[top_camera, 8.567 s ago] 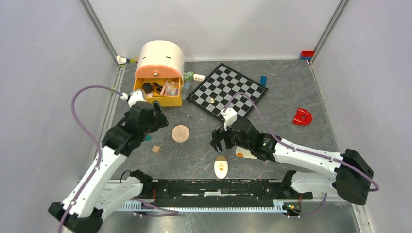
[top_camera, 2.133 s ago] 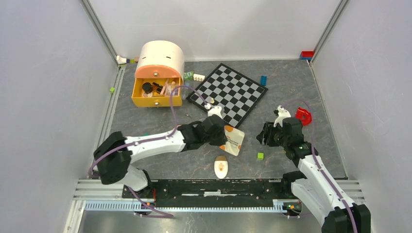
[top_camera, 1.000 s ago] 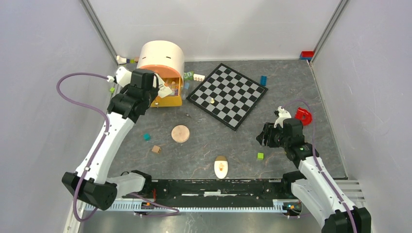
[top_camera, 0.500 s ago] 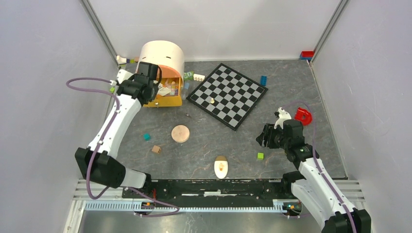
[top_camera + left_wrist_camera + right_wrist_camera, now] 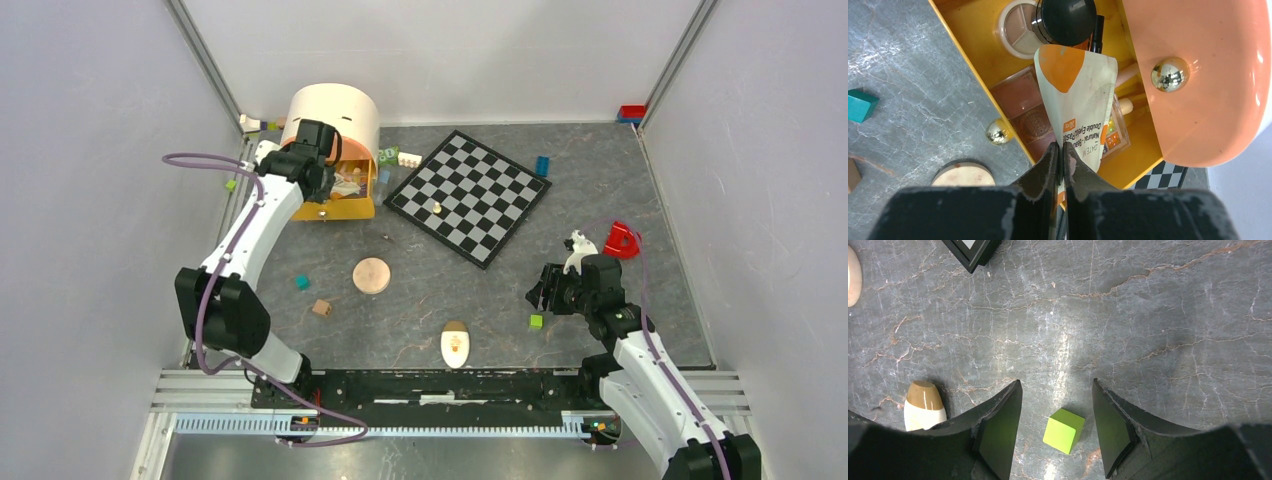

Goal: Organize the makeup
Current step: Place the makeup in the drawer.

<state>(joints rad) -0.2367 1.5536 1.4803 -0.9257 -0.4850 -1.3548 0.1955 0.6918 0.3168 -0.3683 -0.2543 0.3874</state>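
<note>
My left gripper (image 5: 1061, 150) is shut on the lower edge of a white-orange sachet (image 5: 1075, 95), held over the open yellow drawer (image 5: 973, 60) of a peach box (image 5: 335, 118). A pink-brown blush palette (image 5: 1024, 107), a multicolour eyeshadow palette (image 5: 1113, 137), a round compact (image 5: 1018, 30), a black jar (image 5: 1065, 17) and a black pencil (image 5: 1098, 30) lie in the drawer. A round peach compact (image 5: 371, 275) and a cream oval (image 5: 455, 345) lie on the table. My right gripper (image 5: 1057, 425) stands open low over the table, to the right of the cream oval (image 5: 924, 407).
A lime green cube (image 5: 1064, 430) sits on the table between my right fingers. The black-and-grey chessboard (image 5: 470, 195) lies mid-back. A teal cube (image 5: 302, 282), a brown cube (image 5: 321, 307), a red piece (image 5: 620, 240) and small bricks (image 5: 400, 157) are scattered around. Walls close in on three sides.
My left arm has carried the sachet from the table's middle to the drawer and has reached further over it in the last second. My right gripper has shifted to the right, over the green cube.
</note>
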